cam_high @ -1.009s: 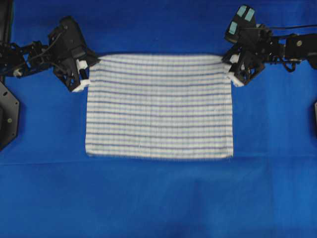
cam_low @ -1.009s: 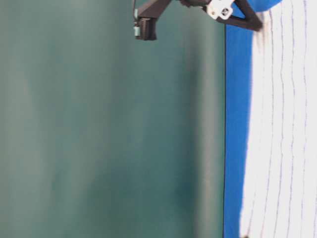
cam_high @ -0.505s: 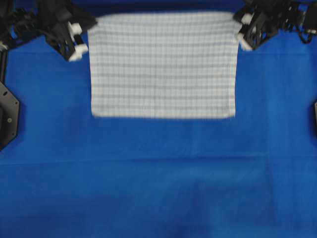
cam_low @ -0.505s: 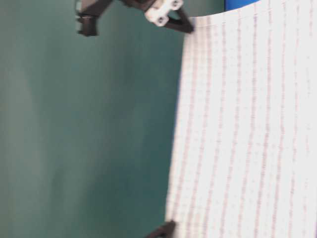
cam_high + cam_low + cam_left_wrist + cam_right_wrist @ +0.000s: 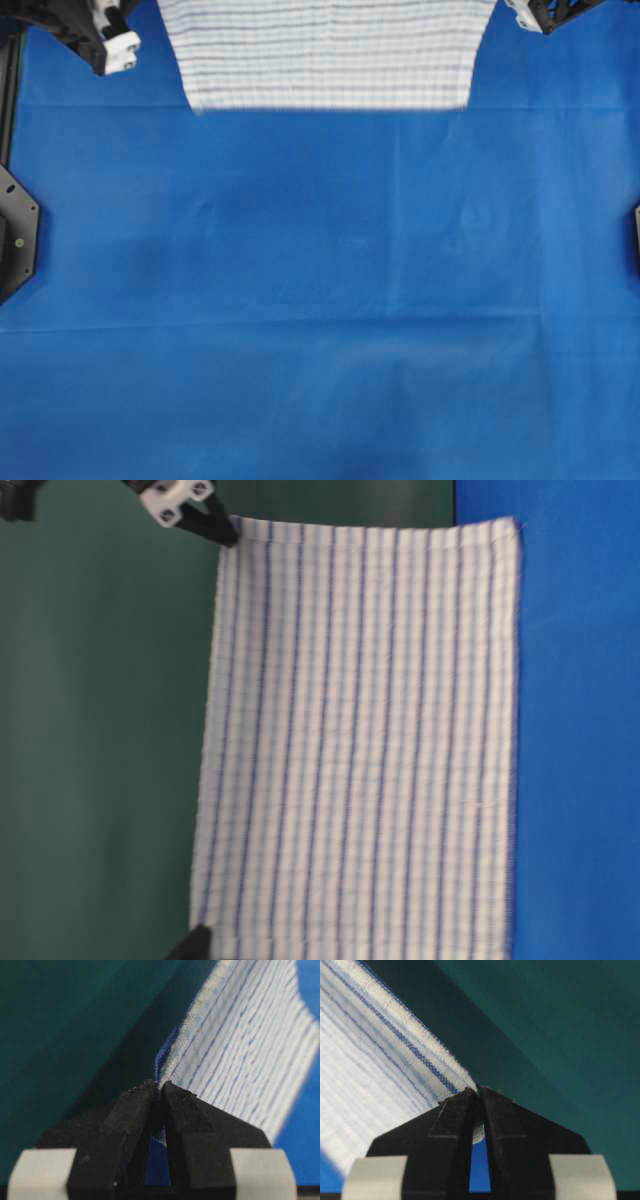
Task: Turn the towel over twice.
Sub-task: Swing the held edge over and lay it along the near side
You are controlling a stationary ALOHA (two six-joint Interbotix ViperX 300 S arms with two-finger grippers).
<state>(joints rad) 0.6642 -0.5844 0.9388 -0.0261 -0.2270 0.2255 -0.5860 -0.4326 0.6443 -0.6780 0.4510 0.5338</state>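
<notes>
Left gripper (image 5: 159, 1085) is pinched on one top corner of the towel (image 5: 360, 740), right gripper (image 5: 477, 1091) on the other. Since a second ago the towel has been lifted off the counter (image 5: 320, 300); it now hangs taut between both grippers. Judged: first flip mid-way.

You have the whole blue tablecloth (image 5: 320, 300) bare below and in front of you, so either arm can pass freely across it. The one thing in your way is the towel (image 5: 360, 740), which hangs spread flat like a curtain between the left gripper (image 5: 159, 1086) and the right gripper (image 5: 479, 1091), each pinched on an upper corner. Its lower edge hangs at the tablecloth's far side.
</notes>
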